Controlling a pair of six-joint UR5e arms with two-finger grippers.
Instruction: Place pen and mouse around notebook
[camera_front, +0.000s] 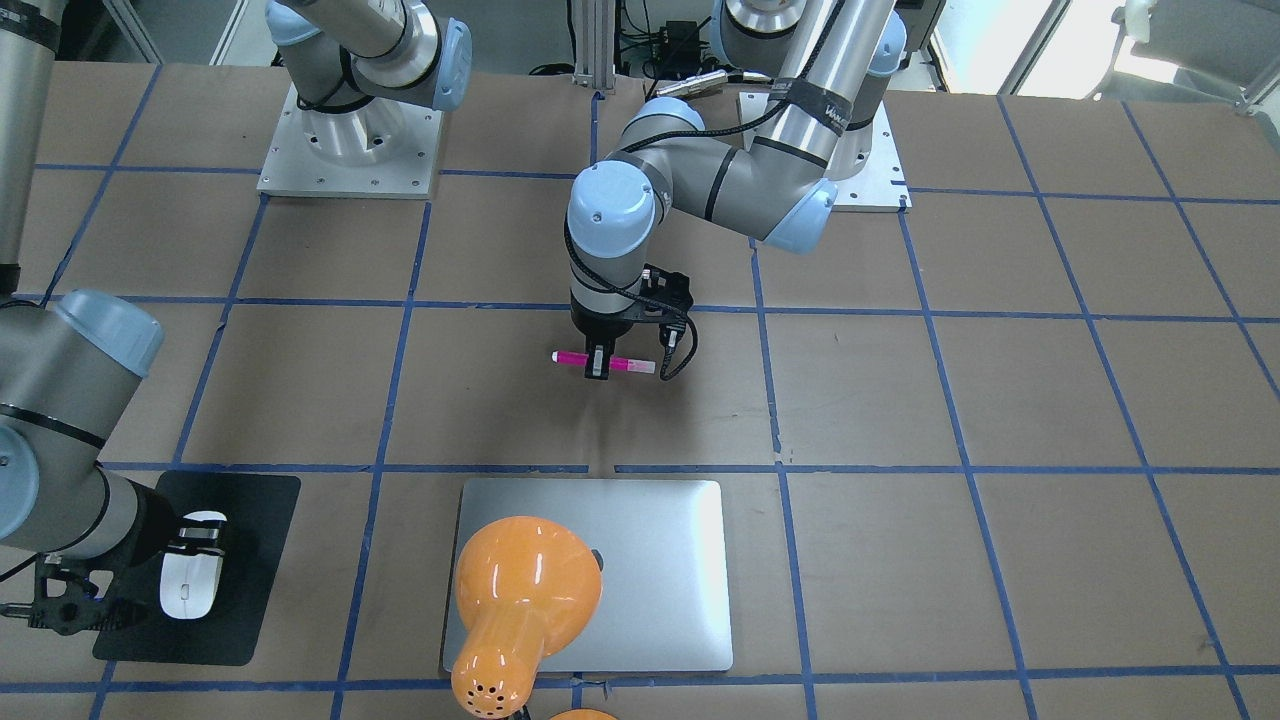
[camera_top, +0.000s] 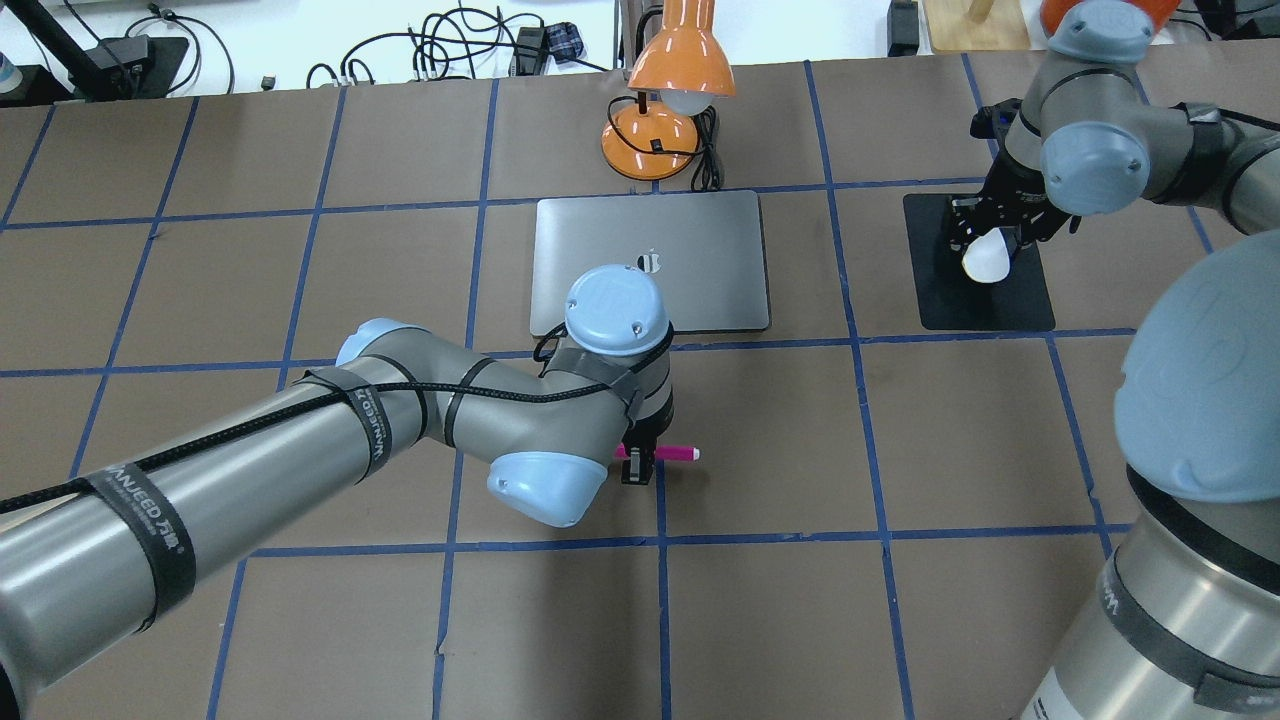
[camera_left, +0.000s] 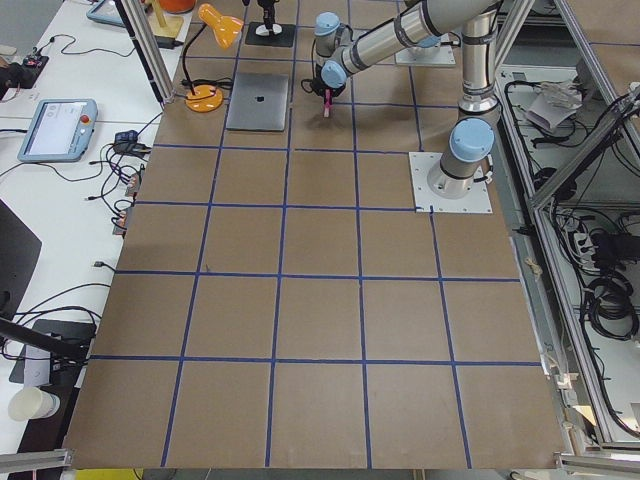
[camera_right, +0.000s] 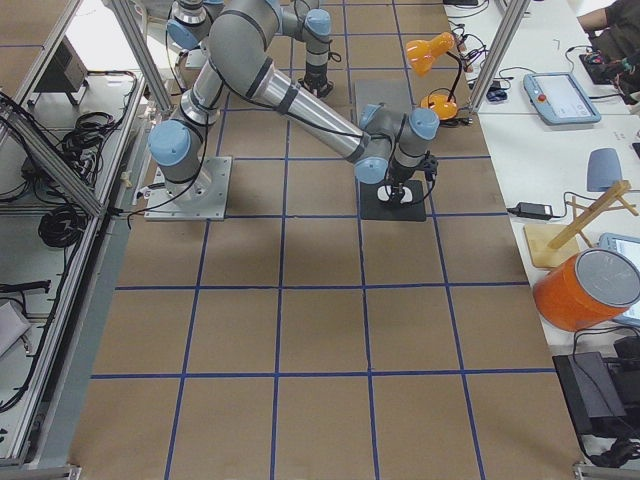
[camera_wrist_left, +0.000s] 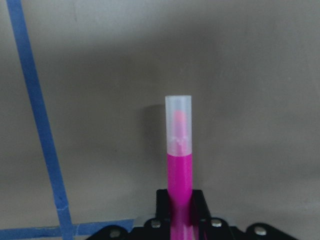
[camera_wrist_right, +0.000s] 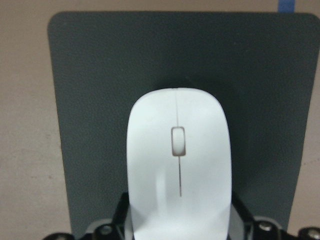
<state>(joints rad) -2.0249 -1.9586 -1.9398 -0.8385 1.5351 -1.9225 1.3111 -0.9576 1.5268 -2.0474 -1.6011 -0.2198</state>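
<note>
My left gripper (camera_front: 598, 366) is shut on the middle of the magenta pen (camera_front: 603, 363), which it holds level and low over the brown table, on the robot's side of the notebook (camera_front: 660, 570). In the left wrist view the pen (camera_wrist_left: 179, 165) points away, pale cap at the far end. The white mouse (camera_top: 988, 257) lies over a black mat (camera_top: 1000, 300), to the right of the notebook (camera_top: 700, 260) in the overhead view. My right gripper (camera_top: 992, 245) is opening around the mouse (camera_wrist_right: 178, 160), one finger on each side. I cannot tell whether the mouse touches the mat (camera_wrist_right: 100, 100).
An orange desk lamp (camera_top: 665, 100) stands just beyond the notebook, and its shade (camera_front: 525, 580) hangs over part of the lid. Blue tape lines (camera_front: 780, 400) grid the brown tabletop. The two arm bases (camera_front: 350, 150) are bolted at the robot's edge.
</note>
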